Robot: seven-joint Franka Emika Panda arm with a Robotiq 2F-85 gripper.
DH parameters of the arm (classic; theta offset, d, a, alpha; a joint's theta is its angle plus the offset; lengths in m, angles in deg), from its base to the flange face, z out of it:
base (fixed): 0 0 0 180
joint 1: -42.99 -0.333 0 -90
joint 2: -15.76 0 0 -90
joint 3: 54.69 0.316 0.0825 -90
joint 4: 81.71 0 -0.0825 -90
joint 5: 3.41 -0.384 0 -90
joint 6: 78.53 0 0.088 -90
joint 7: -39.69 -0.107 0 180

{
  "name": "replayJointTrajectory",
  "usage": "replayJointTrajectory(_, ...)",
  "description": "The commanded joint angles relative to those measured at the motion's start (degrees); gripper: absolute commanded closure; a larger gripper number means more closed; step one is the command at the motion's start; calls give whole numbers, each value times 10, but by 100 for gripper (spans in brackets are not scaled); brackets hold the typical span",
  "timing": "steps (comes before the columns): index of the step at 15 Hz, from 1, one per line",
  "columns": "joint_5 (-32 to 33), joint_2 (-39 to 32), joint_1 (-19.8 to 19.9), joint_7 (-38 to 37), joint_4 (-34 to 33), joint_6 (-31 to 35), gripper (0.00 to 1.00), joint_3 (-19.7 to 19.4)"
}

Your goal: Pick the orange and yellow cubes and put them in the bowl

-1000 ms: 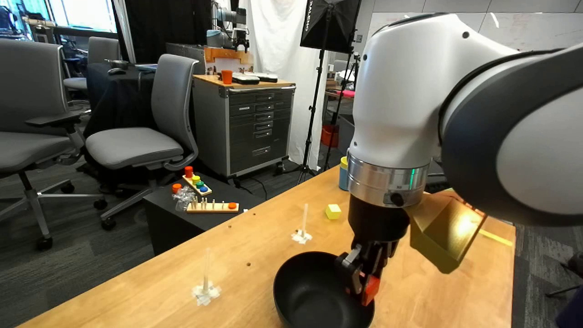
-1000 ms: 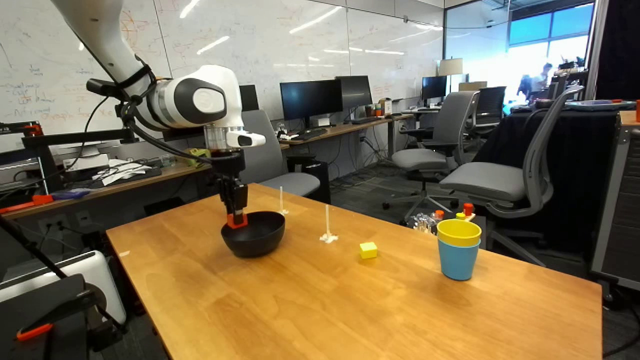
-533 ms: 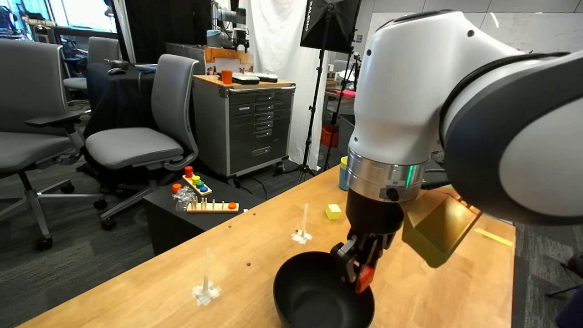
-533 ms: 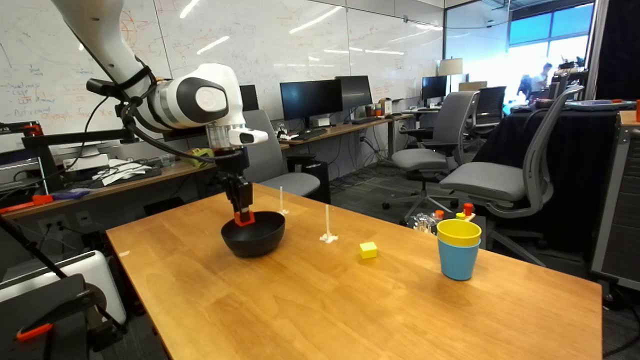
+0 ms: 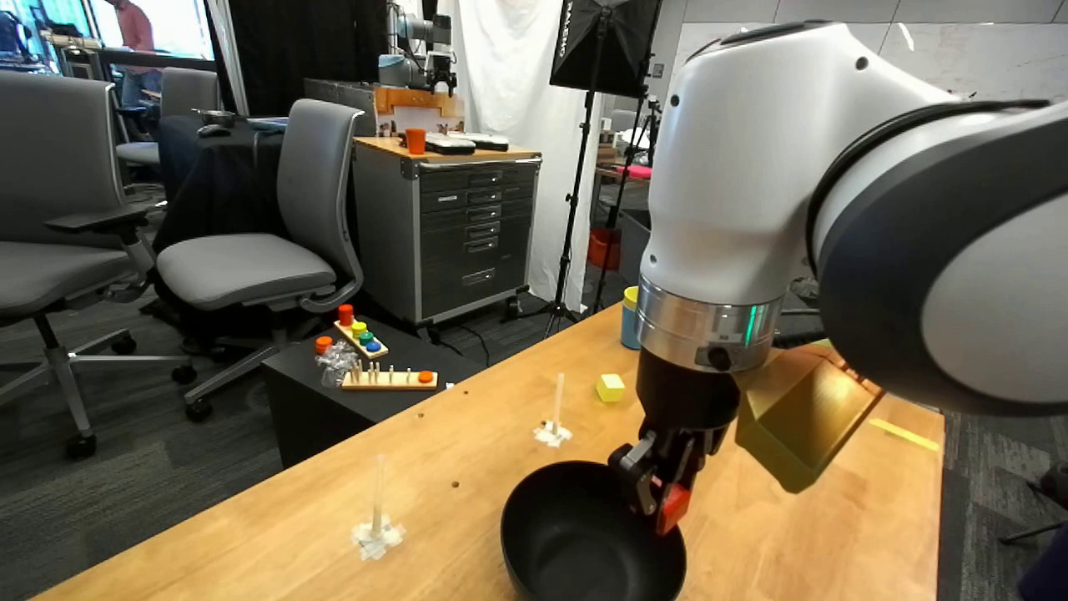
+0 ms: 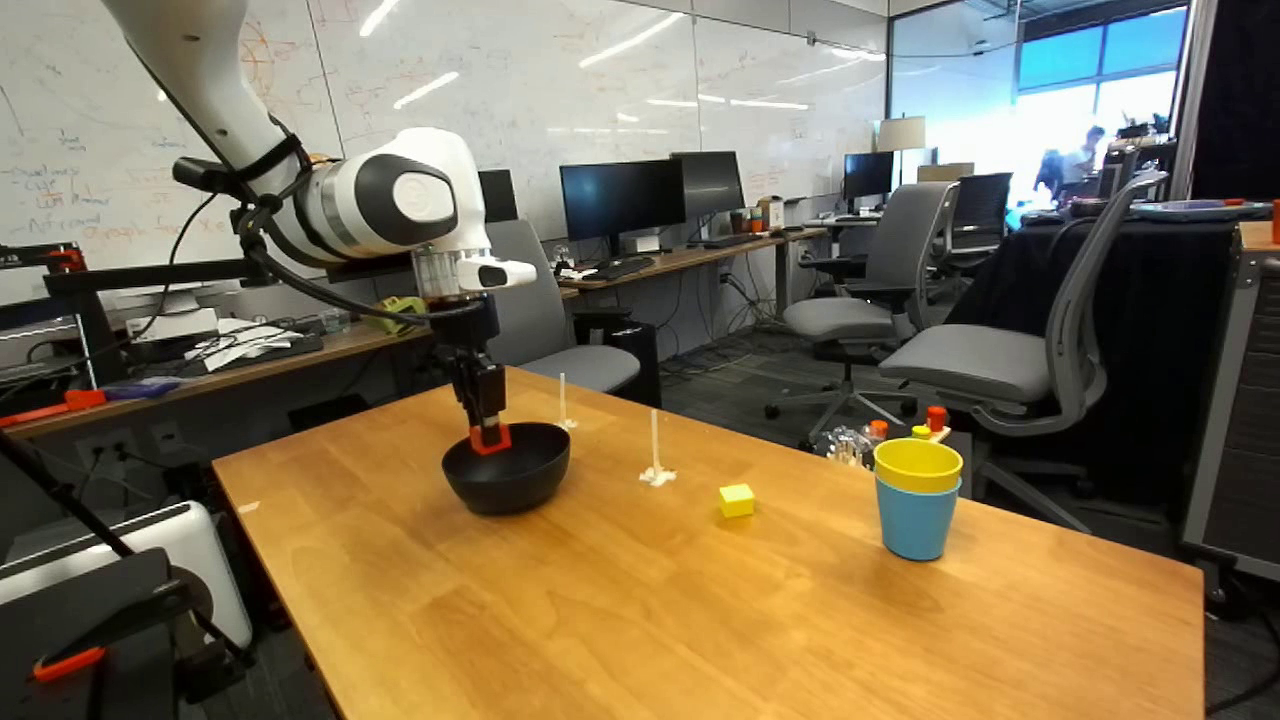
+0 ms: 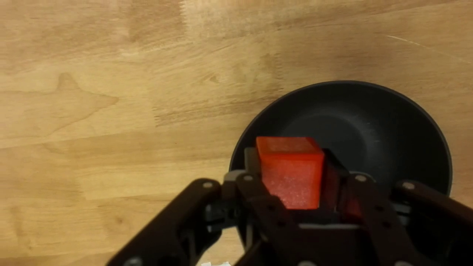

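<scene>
- Holding tight to the orange-red cube (image 7: 290,181), the tool (image 7: 292,166) reaches up from the bottom of the wrist view.
- Its jaws press in on 2 sides of the cube, and the cube fills the gap between them.
- Below the cube is the big round black bowl (image 7: 406,144), sitting upright on the wooden counter (image 7: 111,166).
- The cube hides some of the bowl's left part.
- In an exterior view, the white arm (image 5: 734,167) comes in from the right, and the tool points down with the orange-red cube right by the bowl's rim. I cannot tell if they touch.
- The yellow cube (image 5: 610,387) lies on the counter, well apart from the bowl and near 1 of 2 thin sticks (image 5: 558,405).
- Both sticks stand straight up.
- Past the counter, a low black box (image 5: 321,426) carries a wooden peg board (image 5: 392,383).
- In an exterior view, a yellow cup (image 6: 917,470) sits inside a blue cup (image 6: 915,525), and both stand upright on the counter.
- From there, the orange-red cube shows over the bowl's mouth, in the tool's grip.
- The yellow cube lies between the bowl and the cups.
- Farther back are a whiteboard (image 6: 520,90) full of scribbles and a dark screen (image 6: 622,198).
</scene>
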Motion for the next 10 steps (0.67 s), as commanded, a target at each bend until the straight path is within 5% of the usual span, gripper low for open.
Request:
replayJointTrajectory(1, 7, 4, -14, -23, -6, -13, 75, -10)
replayJointTrajectory(2, 7, 4, -14, -24, -6, -12, 71, -10)
replayJointTrajectory(5, 6, 3, -13, -26, -5, -10, 35, -9)
replayJointTrajectory(10, 4, 3, -13, -30, -5, -8, 1, -8)
